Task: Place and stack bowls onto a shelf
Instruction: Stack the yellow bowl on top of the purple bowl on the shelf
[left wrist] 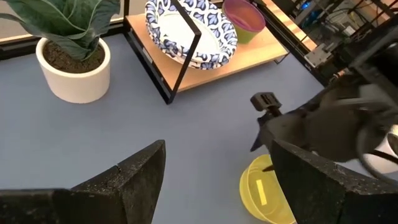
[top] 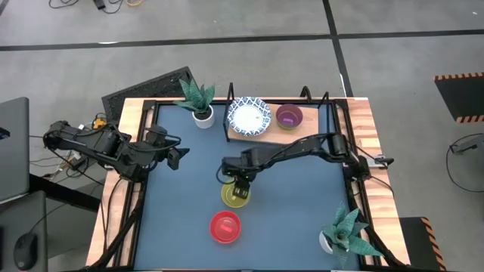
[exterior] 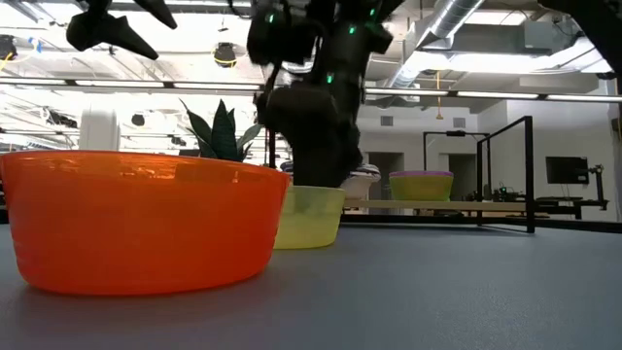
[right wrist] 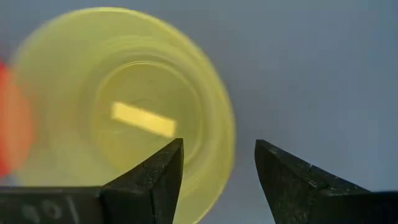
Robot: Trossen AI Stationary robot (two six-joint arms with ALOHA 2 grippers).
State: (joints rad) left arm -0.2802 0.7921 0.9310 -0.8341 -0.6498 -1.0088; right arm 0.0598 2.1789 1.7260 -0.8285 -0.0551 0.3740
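Note:
The yellow bowl [top: 231,198] [right wrist: 124,99] stands on the blue tabletop, with the red bowl [top: 224,227] [exterior: 136,219] nearer the table's near edge. My right gripper [top: 239,190] [right wrist: 219,144] is open above the yellow bowl, pointing down, one finger over its inside and one outside its rim. The shelf [top: 302,134] stands at the far edge. It carries the stacked white bowls with blue rims [top: 249,115] [left wrist: 189,31] and the purple bowl [top: 289,116], which sits in a green one [exterior: 421,187]. My left gripper [top: 180,155] [left wrist: 217,149] waits open at the table's left. My right gripper comes at the yellow bowl from above, and its open fingers [right wrist: 158,174] stand on either side of the bowl's rim [right wrist: 227,134]. I cannot tell whether either finger touches the rim. The bowl rests on the table.
A potted plant [top: 198,102] stands left of the shelf at the far edge, another [top: 344,234] at the near right corner. The blue tabletop [top: 302,196] lies bare between the yellow bowl and the shelf. Black frame rails run along both sides.

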